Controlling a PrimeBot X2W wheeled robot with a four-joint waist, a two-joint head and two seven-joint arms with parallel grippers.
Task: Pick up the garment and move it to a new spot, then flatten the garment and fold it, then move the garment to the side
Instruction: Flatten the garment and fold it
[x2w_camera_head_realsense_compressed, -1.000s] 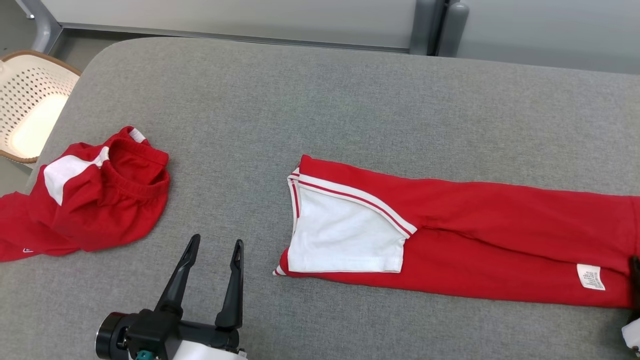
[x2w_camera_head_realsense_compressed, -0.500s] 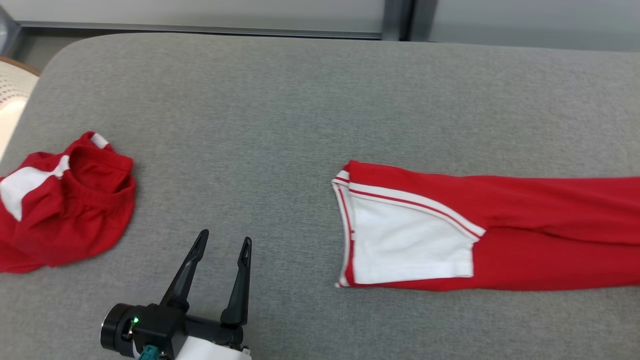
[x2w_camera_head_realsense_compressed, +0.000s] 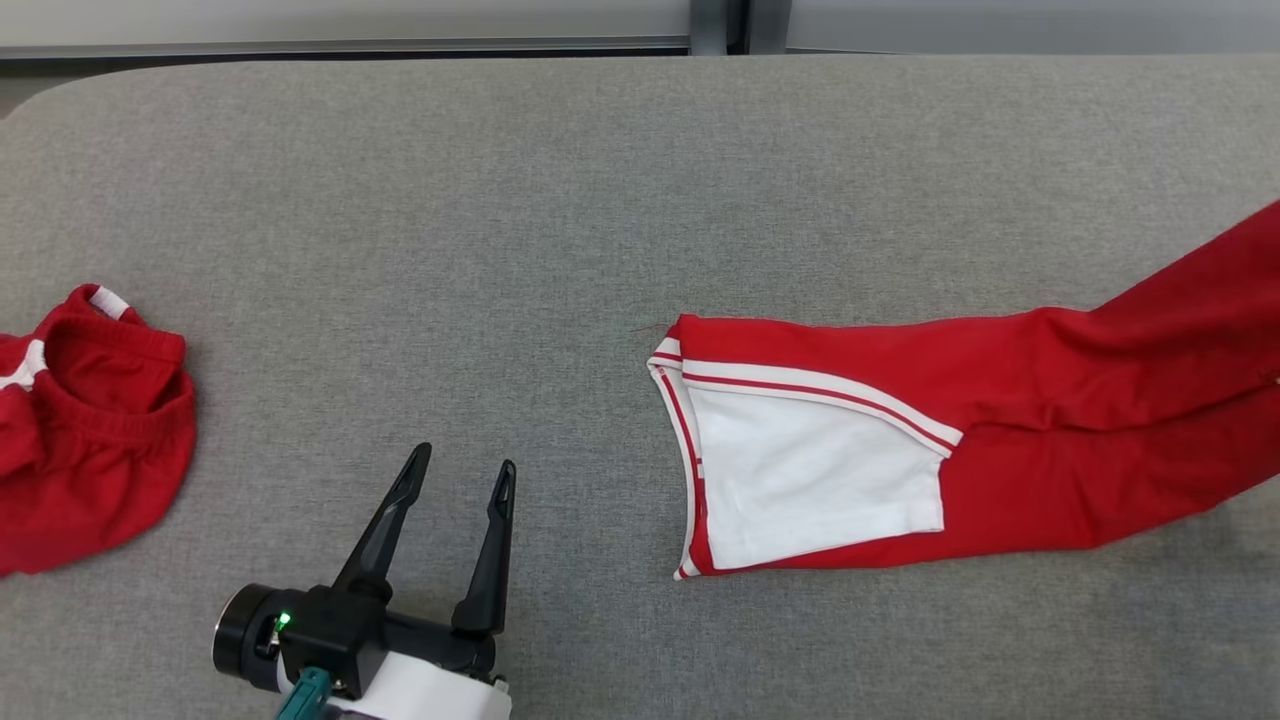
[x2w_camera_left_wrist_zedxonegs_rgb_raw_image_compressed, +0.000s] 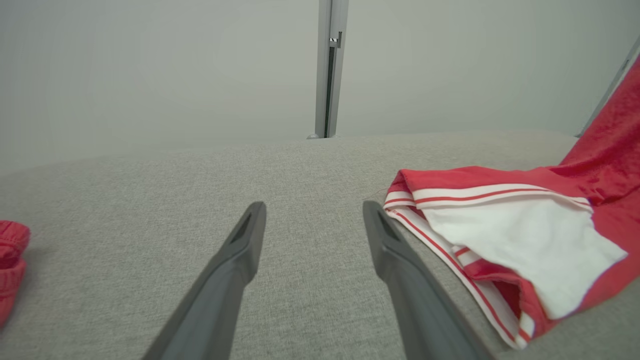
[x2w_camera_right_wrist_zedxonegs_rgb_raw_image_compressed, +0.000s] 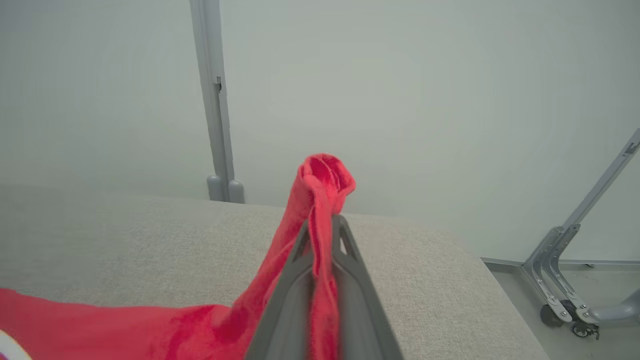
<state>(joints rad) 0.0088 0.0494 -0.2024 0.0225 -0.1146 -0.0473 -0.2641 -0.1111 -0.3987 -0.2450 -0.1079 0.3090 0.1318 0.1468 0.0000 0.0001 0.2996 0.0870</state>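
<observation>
The left tool (x2w_camera_head_realsense_compressed: 465, 458) was low and apart from the garment (x2w_camera_head_realsense_compressed: 1010, 470), off its white-panelled end. Its two dark fingers were spread wide with nothing between them, on a black wrist. The right tool (x2w_camera_right_wrist_zedxonegs_rgb_raw_image_compressed: 322, 222) was clamped on the garment's opposite end. Its fingers were pressed together, with red cloth bunched past their tips.

Left hand (x2w_camera_head_realsense_compressed: 465, 456), two long dark tapered fingers (x2w_camera_head_realsense_compressed: 385, 525), black wrist (x2w_camera_head_realsense_compressed: 325, 640), green light (x2w_camera_head_realsense_compressed: 283, 622), white forearm (x2w_camera_head_realsense_compressed: 425, 695)
</observation>
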